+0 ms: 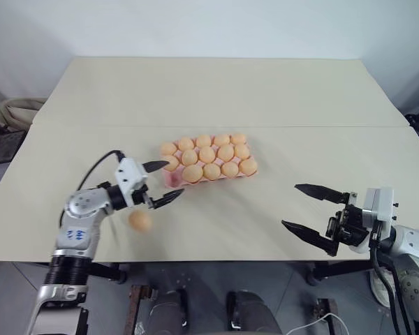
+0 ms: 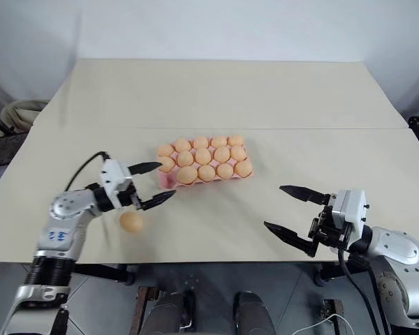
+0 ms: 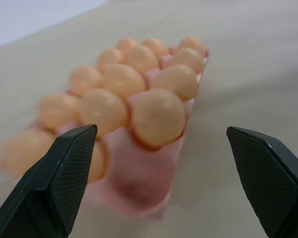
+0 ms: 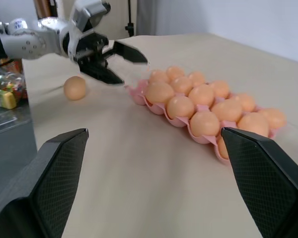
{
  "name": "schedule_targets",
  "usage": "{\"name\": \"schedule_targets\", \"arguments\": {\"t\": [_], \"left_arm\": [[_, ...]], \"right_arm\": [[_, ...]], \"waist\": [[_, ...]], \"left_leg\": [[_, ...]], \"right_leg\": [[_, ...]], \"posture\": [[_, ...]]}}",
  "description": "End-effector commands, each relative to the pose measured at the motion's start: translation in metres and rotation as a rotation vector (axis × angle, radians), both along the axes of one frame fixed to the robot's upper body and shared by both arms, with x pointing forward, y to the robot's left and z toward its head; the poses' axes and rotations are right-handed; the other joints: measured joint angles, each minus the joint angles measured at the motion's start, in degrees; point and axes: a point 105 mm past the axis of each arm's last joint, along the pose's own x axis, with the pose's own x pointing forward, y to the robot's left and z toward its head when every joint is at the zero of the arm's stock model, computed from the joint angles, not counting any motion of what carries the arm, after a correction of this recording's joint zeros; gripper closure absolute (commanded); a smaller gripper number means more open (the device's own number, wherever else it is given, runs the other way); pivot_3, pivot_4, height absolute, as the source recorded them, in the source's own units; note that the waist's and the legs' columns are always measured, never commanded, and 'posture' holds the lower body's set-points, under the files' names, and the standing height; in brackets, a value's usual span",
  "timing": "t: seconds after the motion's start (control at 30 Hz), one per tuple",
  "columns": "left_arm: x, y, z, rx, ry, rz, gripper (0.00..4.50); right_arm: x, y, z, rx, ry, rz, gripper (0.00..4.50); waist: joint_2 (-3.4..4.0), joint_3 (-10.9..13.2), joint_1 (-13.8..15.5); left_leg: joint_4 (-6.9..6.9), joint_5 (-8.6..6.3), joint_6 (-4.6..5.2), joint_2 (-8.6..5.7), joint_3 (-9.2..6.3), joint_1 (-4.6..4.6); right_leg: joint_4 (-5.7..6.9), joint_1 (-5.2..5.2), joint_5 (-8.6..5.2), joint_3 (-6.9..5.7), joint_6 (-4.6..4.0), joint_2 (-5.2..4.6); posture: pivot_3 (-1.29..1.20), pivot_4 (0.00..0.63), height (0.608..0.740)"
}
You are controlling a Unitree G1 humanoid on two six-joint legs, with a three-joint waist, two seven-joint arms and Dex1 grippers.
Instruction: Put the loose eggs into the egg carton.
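1. Leftmost, one loose egg, a smooth pale orange-tan oval (image 1: pixel 140 220), lies on the beige bench (image 1: pixel 209 91), near the pink moulded egg carton (image 1: pixel 173 179), off its left end and a little toward the robot.
2. Next, the left claw (image 1: pixel 161 184) hangs wide and empty beside the carton's left end; the egg sits just below and to its left, far closer to this arm.
3. The carton's near-left corner cup looks empty; every other cup holds an egg.
4. Well right of the carton, the right claw (image 1: pixel 311 210) is spread wide, holding nothing.
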Motion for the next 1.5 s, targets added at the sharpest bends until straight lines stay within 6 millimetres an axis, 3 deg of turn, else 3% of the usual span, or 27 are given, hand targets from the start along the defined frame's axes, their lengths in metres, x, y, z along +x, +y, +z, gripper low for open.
{"name": "schedule_targets", "arguments": {"t": [0.03,0.27,0.43,0.6,0.8,0.87,0.97,1.17,1.4,1.5], "left_arm": [[-0.019,0.03,0.027,-0.009,-0.089,0.038,0.05],[-0.067,0.081,0.014,0.075,0.008,0.133,0.02],[-0.106,0.093,-0.001,0.119,0.142,0.089,0.02],[-0.13,0.095,-0.011,0.128,0.234,0.059,0.02],[-0.12,0.082,-0.014,0.132,0.213,0.044,0.02],[-0.109,0.074,-0.018,0.159,0.203,0.034,0.02],[-0.098,0.063,-0.025,0.173,0.21,0.01,0.02],[-0.069,0.046,-0.047,0.182,0.225,-0.003,0.02],[-0.053,0.033,-0.067,0.167,0.266,-0.038,0.02],[-0.048,0.031,-0.066,0.142,0.253,-0.034,0.59]], "right_arm": [[0.0,0.002,0.003,0.006,-0.007,0.035,0.0],[0.004,0.007,0.003,-0.004,-0.019,0.101,0.0],[0.003,0.01,0.004,-0.037,-0.029,0.168,0.0],[0.005,0.009,0.005,-0.06,-0.03,0.205,0.0],[0.006,0.009,0.006,-0.068,-0.036,0.213,0.0],[0.006,0.009,0.006,-0.069,-0.037,0.213,0.0],[0.006,0.01,0.006,-0.066,-0.038,0.209,0.0],[0.001,0.018,0.007,-0.057,-0.037,0.224,0.0],[-0.002,0.026,0.012,-0.048,-0.048,0.228,0.0],[-0.002,0.026,0.013,-0.045,-0.05,0.22,0.0]], "waist": [[0.0,0.0,-0.2],[0.02,0.0,-0.5],[0.01,0.0,-0.4],[0.03,0.0,-0.4],[0.03,0.0,-0.3],[0.03,0.0,-0.3],[0.03,0.0,-0.3],[0.07,0.0,-0.4],[0.06,0.0,-0.3],[0.06,0.0,-0.2]], "left_leg": [[-0.02,-0.01,-0.01,0.0,0.0,0.0],[-0.7,0.01,-0.11,-0.02,0.02,0.09],[-0.94,-0.12,-0.33,0.0,0.01,0.06],[-0.98,-0.15,-0.36,0.0,0.0,0.07],[-0.98,-0.15,-0.36,0.0,0.01,0.08],[-0.98,-0.15,-0.36,0.0,0.02,0.07],[-0.98,-0.15,-0.36,-0.01,0.03,0.07],[-0.98,-0.14,-0.36,0.01,0.04,0.08],[-0.89,-0.1,-0.34,0.02,0.05,0.09],[-0.82,-0.1,-0.33,0.02,0.05,0.1]], "right_leg": [[-0.01,-0.01,0.0,0.0,-0.01,-0.02],[-0.46,-0.07,-0.16,0.01,-0.3,-0.06],[-0.59,-0.19,-0.22,-0.08,-0.37,-0.05],[-0.66,-0.17,-0.33,-0.1,-0.56,-0.05],[-0.71,-0.14,-0.73,-0.06,-1.29,-0.06],[-0.71,-0.13,-0.7,-0.06,-1.24,-0.05],[-0.69,-0.13,-0.22,-0.08,-0.36,-0.03],[-0.62,-0.15,-0.22,-0.08,-0.36,0.0],[-0.49,-0.15,-0.19,-0.09,-0.32,0.04],[-0.45,-0.14,-0.19,-0.09,-0.3,0.03]], "posture": [[0.0,0.15,0.74],[0.0,0.15,0.74],[0.0,0.15,0.74],[0.0,0.15,0.74],[0.0,0.15,0.74],[0.0,0.15,0.74],[0.0,0.15,0.74],[0.0,0.15,0.74],[0.0,0.15,0.74],[0.0,0.15,0.74]]}}
